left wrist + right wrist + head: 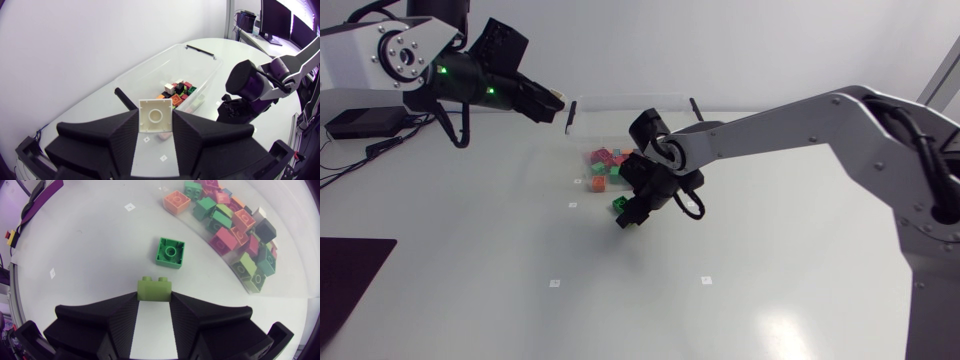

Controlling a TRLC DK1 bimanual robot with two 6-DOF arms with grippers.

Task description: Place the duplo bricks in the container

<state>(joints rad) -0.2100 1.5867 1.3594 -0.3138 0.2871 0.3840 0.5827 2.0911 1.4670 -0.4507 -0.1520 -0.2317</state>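
While left end effector (155, 121) clamped white brick (155, 114), right end effector (154, 296) clamped lime brick (154, 287) sidewalls: light, rigid, probably slick.

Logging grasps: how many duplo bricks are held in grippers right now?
2. A white brick is clamped in the left gripper; an olive-green brick is clamped in the right gripper.

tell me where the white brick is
In the left wrist view the white brick is clamped between the fingers of the left gripper, with the clear container ahead of it.
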